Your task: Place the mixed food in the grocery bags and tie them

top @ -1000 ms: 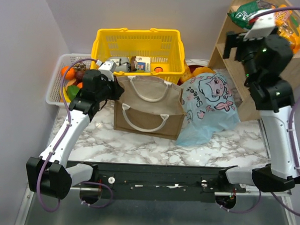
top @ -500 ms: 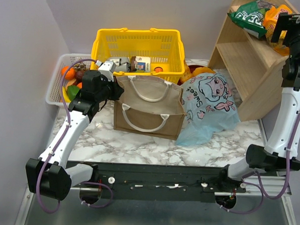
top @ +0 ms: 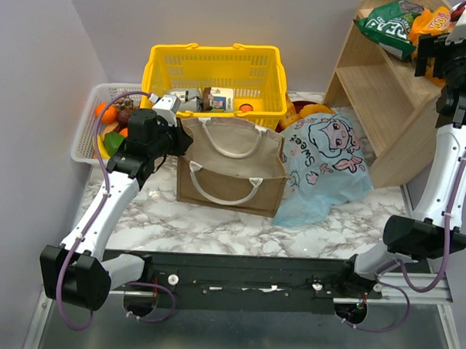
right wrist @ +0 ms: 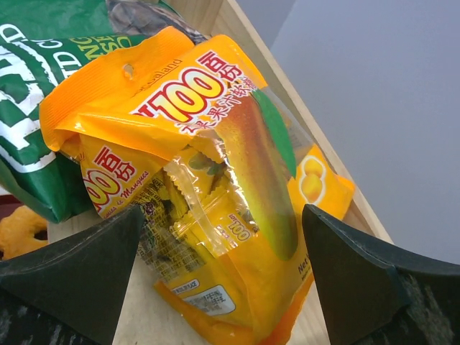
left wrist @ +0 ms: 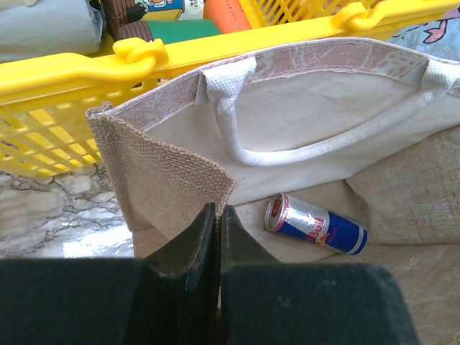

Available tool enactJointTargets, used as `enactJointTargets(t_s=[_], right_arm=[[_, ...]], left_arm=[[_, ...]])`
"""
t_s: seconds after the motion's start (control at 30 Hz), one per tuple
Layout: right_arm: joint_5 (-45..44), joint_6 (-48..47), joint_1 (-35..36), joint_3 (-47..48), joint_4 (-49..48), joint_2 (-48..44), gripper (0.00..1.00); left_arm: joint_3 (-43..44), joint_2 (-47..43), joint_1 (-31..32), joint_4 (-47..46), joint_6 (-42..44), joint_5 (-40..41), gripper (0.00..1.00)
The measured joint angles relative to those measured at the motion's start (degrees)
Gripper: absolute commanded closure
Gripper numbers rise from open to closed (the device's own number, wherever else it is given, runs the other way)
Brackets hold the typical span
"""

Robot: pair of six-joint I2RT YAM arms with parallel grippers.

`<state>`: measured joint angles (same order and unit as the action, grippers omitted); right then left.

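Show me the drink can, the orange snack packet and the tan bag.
drink can (left wrist: 316, 224): left wrist view, middle of its side.
orange snack packet (right wrist: 205, 180): right wrist view, centre of its front.
tan bag (top: 226, 183): top external view, its front panel.

Marble table (top: 138, 217) under tan bag (top: 233, 171), blue bag (top: 322, 167), yellow basket (top: 214, 69), white tray (top: 83, 137), wooden shelf (top: 376, 80)

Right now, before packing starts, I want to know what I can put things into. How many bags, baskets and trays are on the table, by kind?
Bags: 2, the tan bag and the light-blue bag
Baskets: 1, the yellow mesh basket
Trays: 1, the white tray
Total: 4
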<state>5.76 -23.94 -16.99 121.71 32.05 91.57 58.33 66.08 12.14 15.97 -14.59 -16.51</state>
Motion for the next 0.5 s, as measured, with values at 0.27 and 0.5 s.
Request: enactJointTargets(t_s=[0.27, 0.5], right_arm=[[-0.28, -1.51, 0.04, -1.11, -2.27, 0.37, 0.4], [-2.47, -1.51, 0.0, -1.38, -3.76, -0.42, 0.76]], left_arm=[[0.0, 0.2, 0.0, -0.04, 0.0, 0.0, 1.0], [0.0, 0.24, 0.0, -0.07, 0.0, 0.0, 1.0]])
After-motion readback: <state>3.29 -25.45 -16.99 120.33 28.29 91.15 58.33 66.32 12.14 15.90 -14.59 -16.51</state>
